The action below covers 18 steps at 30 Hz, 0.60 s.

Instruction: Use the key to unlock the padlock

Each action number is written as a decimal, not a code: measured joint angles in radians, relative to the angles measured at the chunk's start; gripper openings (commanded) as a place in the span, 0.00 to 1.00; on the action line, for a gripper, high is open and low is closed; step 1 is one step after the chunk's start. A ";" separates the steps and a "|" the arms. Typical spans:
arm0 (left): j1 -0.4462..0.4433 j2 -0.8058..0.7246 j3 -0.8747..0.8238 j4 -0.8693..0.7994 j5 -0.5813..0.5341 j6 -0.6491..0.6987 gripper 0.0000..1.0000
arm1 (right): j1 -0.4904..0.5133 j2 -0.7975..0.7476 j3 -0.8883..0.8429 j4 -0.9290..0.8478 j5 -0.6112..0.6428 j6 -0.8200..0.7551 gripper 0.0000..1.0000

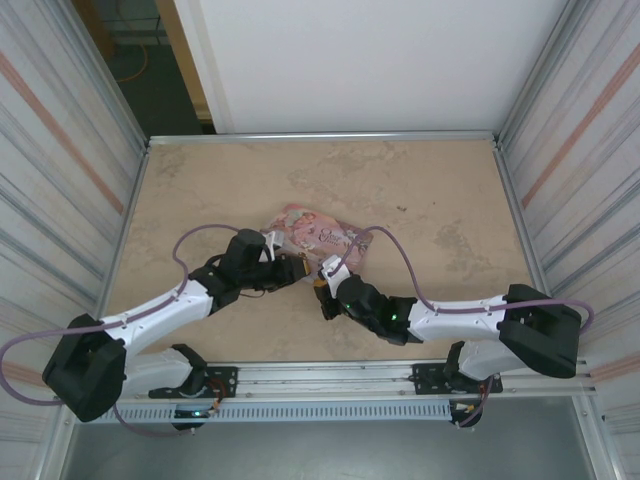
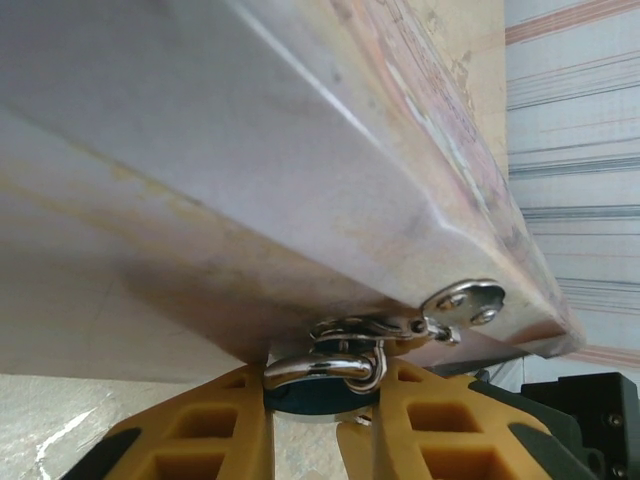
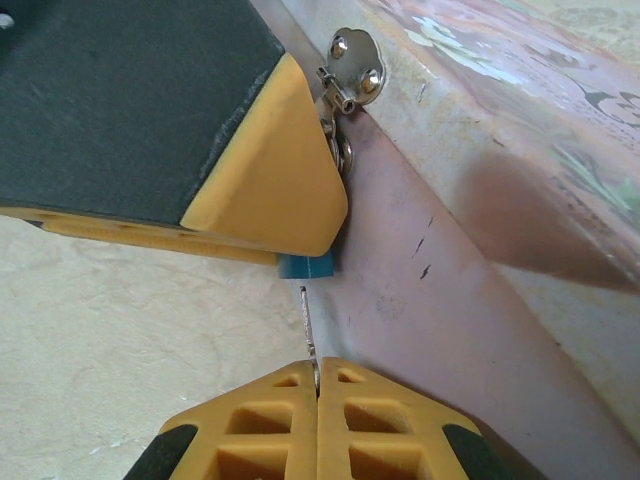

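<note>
The padlock (image 2: 318,398), one unit with a teal body, hangs at the near edge of the pink tin (image 2: 300,150), close to the centre of the table (image 1: 450,200). Its steel shackle (image 2: 325,368) passes through the tin's hasp (image 2: 465,300), which is fixed with two rivets.

The left gripper (image 2: 308,412) holds the padlock. Its two yellow fingers (image 2: 210,430) sit one on each side of the teal body and pinch it.

In the right wrist view only a small blue corner of the padlock (image 3: 305,267) shows. The left gripper's finger (image 3: 270,180) covers the rest and lies against the tin wall (image 3: 450,300).

The right gripper (image 3: 318,375) is directly below. Its two fingers (image 3: 390,415) are pressed together on the key (image 3: 308,330), one thin metal blade standing up out of the seam between them. The key tip is just beneath the padlock's exposed corner. Whether it touches cannot be told.

Obstructions: the tin wall is immediately beside the key's line, and the left finger overhangs the padlock.

In the top external view, the two grippers meet tip to tip at the tin's (image 1: 315,232) near edge: left gripper (image 1: 287,268), right gripper (image 1: 325,275).

Count: one padlock, one key, one tin, one hasp, two grippers.
</note>
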 measured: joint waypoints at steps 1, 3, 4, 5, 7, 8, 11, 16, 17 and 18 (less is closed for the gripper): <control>0.000 -0.005 0.000 -0.004 0.000 0.000 0.25 | 0.002 0.000 0.000 -0.001 0.008 0.000 0.00; 0.000 -0.012 0.000 -0.011 0.000 0.000 0.25 | 0.004 0.000 0.000 -0.007 0.014 0.000 0.00; 0.000 -0.016 0.000 -0.011 0.000 0.000 0.25 | 0.005 0.000 -0.002 -0.010 0.018 0.001 0.00; 0.000 -0.019 0.000 -0.013 0.000 0.000 0.25 | 0.006 0.000 -0.003 -0.015 0.021 0.003 0.00; 0.000 -0.023 0.000 -0.013 0.000 0.000 0.25 | 0.005 0.000 -0.004 -0.022 0.028 0.003 0.00; 0.000 -0.023 0.000 -0.016 0.000 0.000 0.25 | 0.005 0.000 -0.004 -0.023 0.032 0.003 0.00; 0.000 -0.023 0.000 -0.016 -0.001 0.000 0.25 | 0.005 0.000 -0.004 -0.023 0.032 0.003 0.00; 0.000 -0.023 0.000 -0.016 0.000 0.000 0.25 | 0.005 0.007 -0.004 -0.017 0.027 0.003 0.00; 0.000 -0.023 0.000 -0.016 0.000 0.000 0.25 | 0.005 0.010 -0.004 -0.015 0.022 0.002 0.00; 0.000 -0.023 0.000 -0.016 0.000 0.000 0.25 | 0.005 0.013 -0.004 -0.013 0.017 0.002 0.00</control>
